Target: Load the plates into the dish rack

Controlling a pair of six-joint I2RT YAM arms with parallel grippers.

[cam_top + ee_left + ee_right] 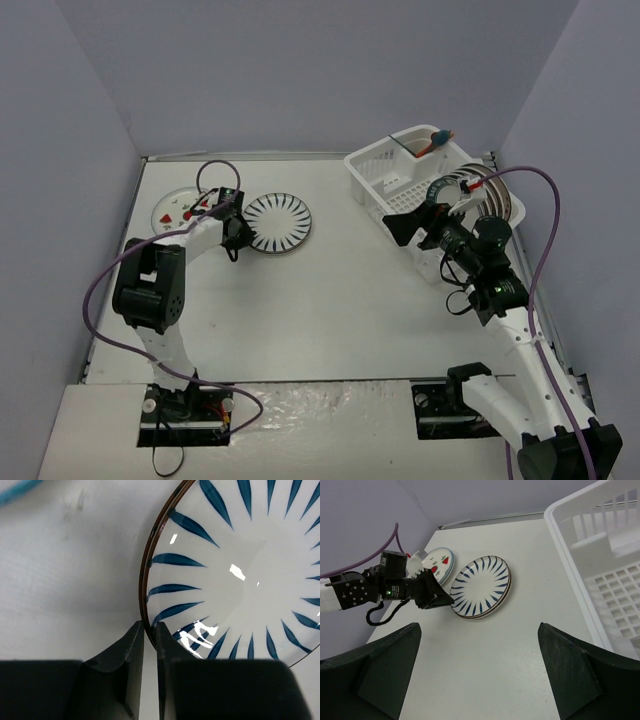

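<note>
1. Though drawn almost together across the near rim of the striped plate (240, 570), grips with the left gripper (149, 625) only at the very lip: a thin pinch on glossy glaze, by the look of it.
2. Lying flat on the table (350, 300), left of centre, with the strawberry plate (178, 208) just beyond the gripper on its other side, close but apart.
3. Well apart to the right: the dish rack (385, 147), with racked plates (498, 198) standing on edge at its right end.
4. Held wide apart and empty, near the rack's front wall: the right gripper (477, 626).
5. Risks, as judged from here:
   - Slipping out of the pinch on lifting, since so little rim sits between the fingers.
   - Swinging or tilting about that single grip point, the plate's weight hanging off to one side.
   - Nudging the strawberry plate with the back of the wrist if raised carelessly.
   - Clipping the rack wall, or knocking the racked plates, if carried in low or handed across badly.
</note>
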